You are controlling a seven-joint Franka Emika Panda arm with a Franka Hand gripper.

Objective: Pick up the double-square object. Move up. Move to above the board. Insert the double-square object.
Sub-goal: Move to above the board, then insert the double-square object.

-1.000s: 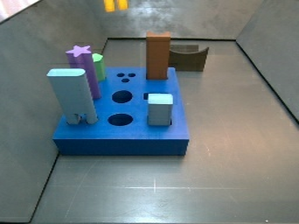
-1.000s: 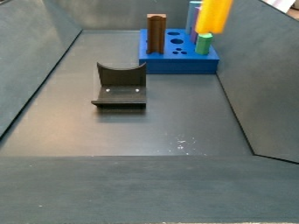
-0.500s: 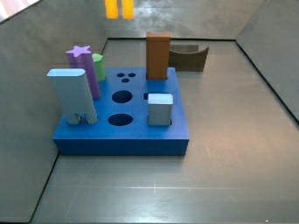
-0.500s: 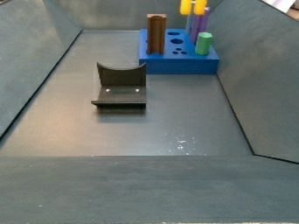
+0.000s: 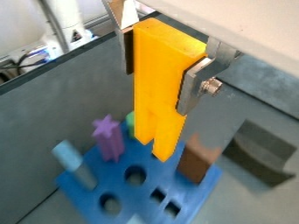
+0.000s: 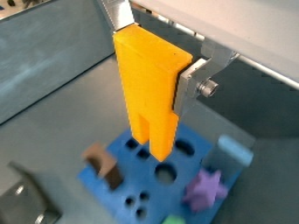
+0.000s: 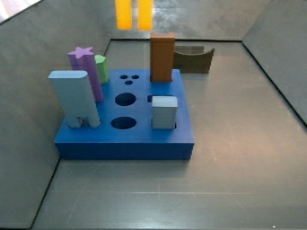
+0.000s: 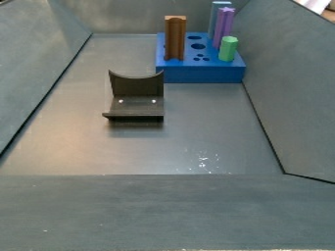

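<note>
The double-square object (image 5: 158, 87), a tall orange-yellow prism, hangs upright in my gripper (image 5: 162, 70), whose silver fingers (image 5: 194, 84) are shut on its upper sides. Both wrist views show it held high over the blue board (image 5: 84, 194), with its lower end over the holes (image 6: 153, 149) and not touching. My gripper (image 6: 155, 61) itself shows only in the wrist views. In a side view only the object's lower end (image 7: 135, 13) shows, at the frame's top above the board (image 7: 120, 148). The other side view shows the board (image 8: 199, 71) alone.
Standing in the board are a brown block (image 7: 163, 57), a purple star post (image 7: 82, 59), a green cylinder (image 7: 100, 65), a tall light-blue piece (image 7: 74, 97) and a short pale block (image 7: 164, 112). The fixture (image 8: 133, 95) sits on the floor beside the board. Grey walls enclose the floor.
The held object has shifted sideways over the board in one side view. In the other it has slid out of the frame's top.
</note>
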